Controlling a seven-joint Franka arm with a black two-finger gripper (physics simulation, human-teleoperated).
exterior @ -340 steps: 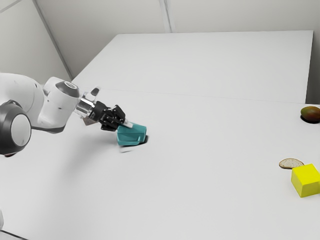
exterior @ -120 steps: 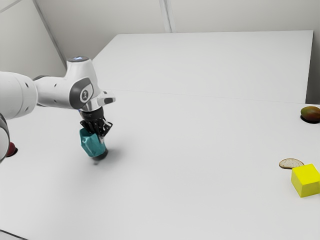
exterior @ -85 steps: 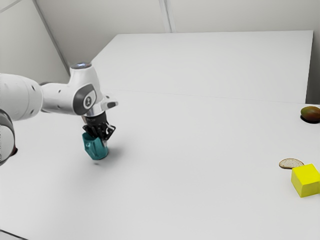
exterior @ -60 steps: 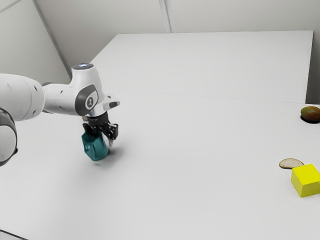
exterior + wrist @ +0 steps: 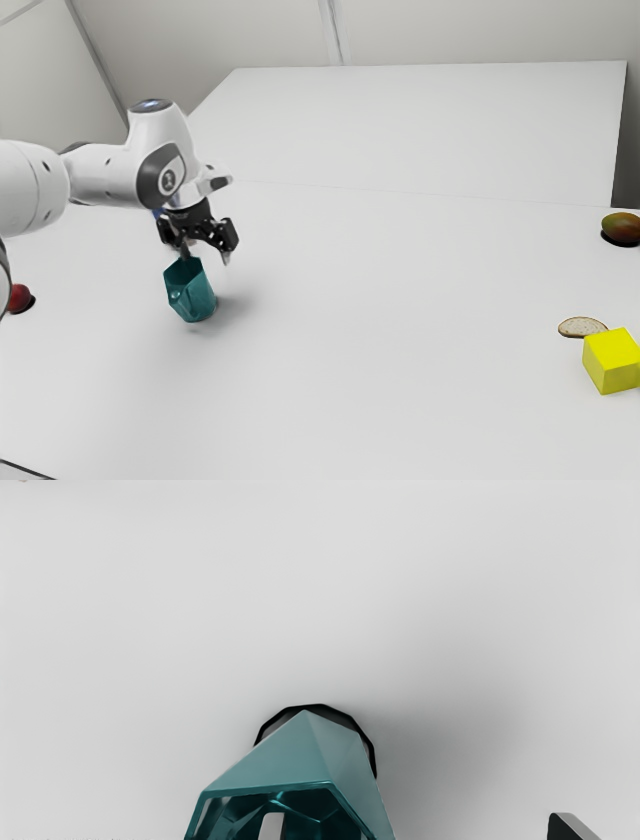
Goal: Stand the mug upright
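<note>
In the exterior view my gripper (image 5: 205,256) hangs just above the teal faceted mug (image 5: 191,292), with its fingers spread wide. The mug stands upright on the table, its opening facing up. From the wrist view, the gripper (image 5: 417,825) has one finger over the opening of the mug (image 5: 285,762) and the other well outside its wall. Nothing is held between the fingers. The mug's near part is cut off in the wrist view.
On the white table (image 5: 400,300), a red round object (image 5: 19,298) lies at the exterior view's left edge. Toward the exterior view's right are a yellow cube (image 5: 611,360), a bread slice (image 5: 582,327) and a mango (image 5: 624,228).
The mug, lying on its side and held at first, was carried toward the exterior view's left and turned upright. My gripper has since opened, let go of it and risen a little.
</note>
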